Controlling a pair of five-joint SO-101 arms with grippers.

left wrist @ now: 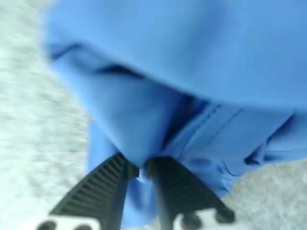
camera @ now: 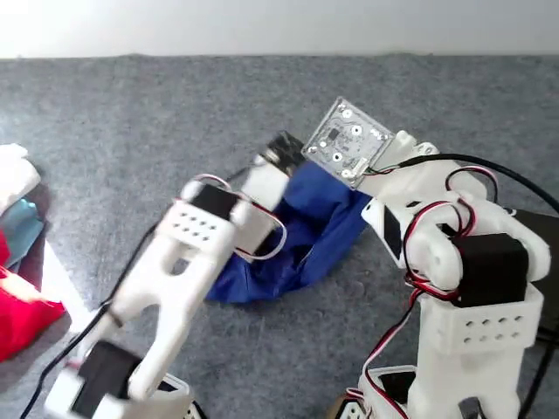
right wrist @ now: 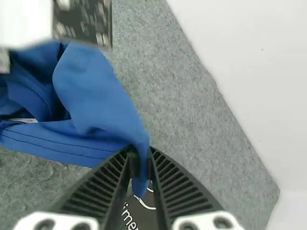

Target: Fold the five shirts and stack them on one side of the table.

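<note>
A blue shirt hangs bunched between both arms over the middle of the grey table. My left gripper is shut on a fold of the blue shirt, which drapes above its black fingers. My right gripper is shut on another edge of the blue shirt, lifted above the table. In the high view the left arm reaches in from the lower left and the right arm stands at the right, its wrist over the shirt's far edge.
A pile of clothes lies at the table's left edge: a red shirt, a light blue one and a white one. A white wall borders the far side. Open grey table stretches beyond the blue shirt.
</note>
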